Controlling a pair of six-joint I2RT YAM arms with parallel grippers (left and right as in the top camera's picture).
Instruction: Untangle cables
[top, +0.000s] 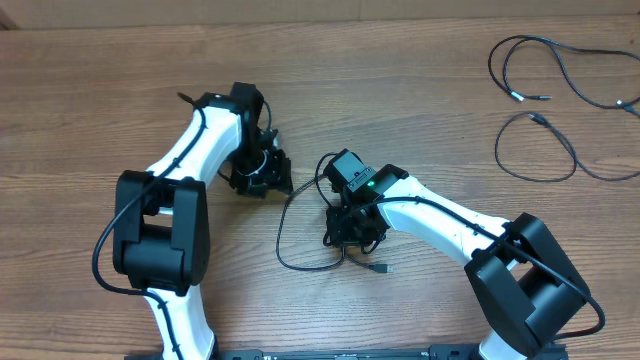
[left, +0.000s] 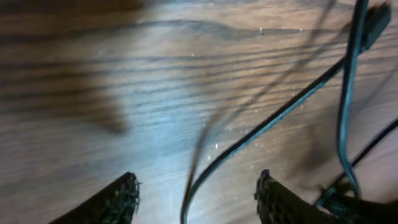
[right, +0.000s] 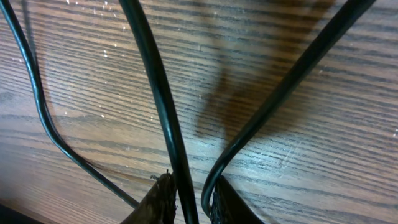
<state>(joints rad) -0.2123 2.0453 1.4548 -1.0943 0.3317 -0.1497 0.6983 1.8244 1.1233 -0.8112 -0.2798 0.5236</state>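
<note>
One thin black cable (top: 283, 232) lies in a loose loop on the wooden table between the arms, its plug tip (top: 380, 268) toward the front. My left gripper (top: 265, 176) hovers just left of that loop. In the left wrist view the left gripper (left: 196, 190) is open, and a cable (left: 267, 124) runs across the table between its fingers without touching them. My right gripper (top: 352, 232) sits over the loop's right side. In its wrist view the right gripper (right: 190, 185) stands narrow, with two strands of cable (right: 158, 93) loose between its fingers.
Two more thin black cables lie apart at the far right: one (top: 545, 62) curled near the back edge, another (top: 552, 152) just in front of it. The arms' thicker black leads run along their white links. Bare wood spans the table's left and centre back.
</note>
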